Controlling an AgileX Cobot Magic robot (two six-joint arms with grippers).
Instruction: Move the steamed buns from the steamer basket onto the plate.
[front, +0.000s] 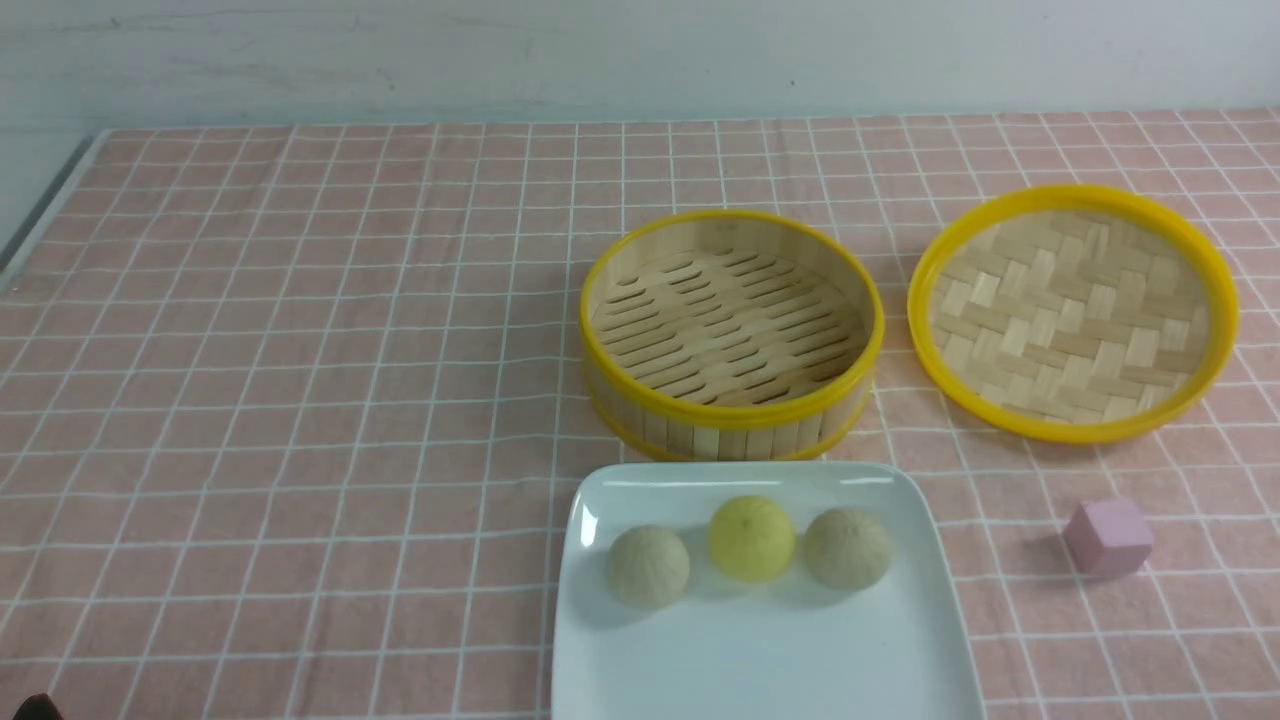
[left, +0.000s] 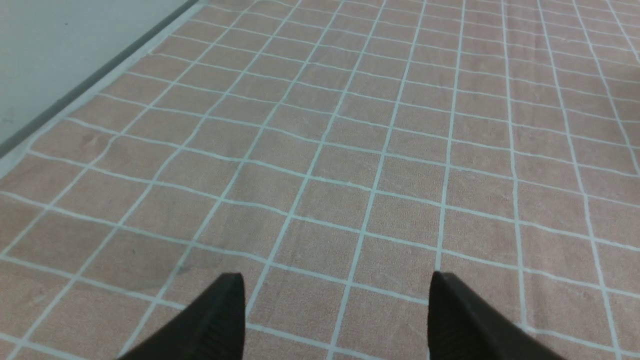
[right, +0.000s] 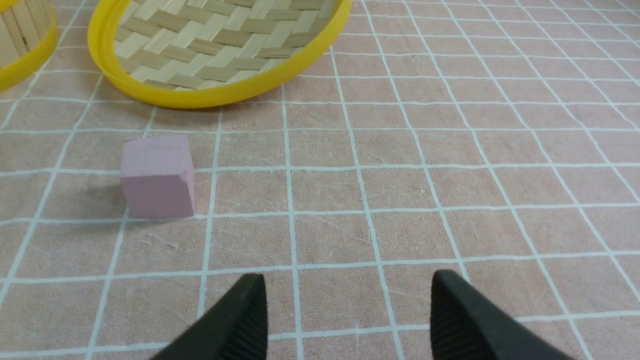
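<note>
Three steamed buns lie in a row on the white square plate (front: 760, 660) at the front centre: a beige-grey one (front: 648, 567), a yellow one (front: 752, 538) and another beige-grey one (front: 847, 547). Just behind the plate stands the bamboo steamer basket (front: 732, 330), with nothing inside it. My left gripper (left: 337, 280) is open over bare checked cloth, away from the plate. My right gripper (right: 347, 280) is open too, empty, hovering over the cloth with the pink cube a little ahead of it. Only the tip of my left gripper shows in the front view.
The shallow woven lid (front: 1073, 310) with a yellow rim lies right of the basket, its edge (right: 220, 95) ahead of my right gripper. A pink cube (front: 1107, 537) (right: 158, 176) sits right of the plate. The table's left edge (left: 75, 95) borders the cloth.
</note>
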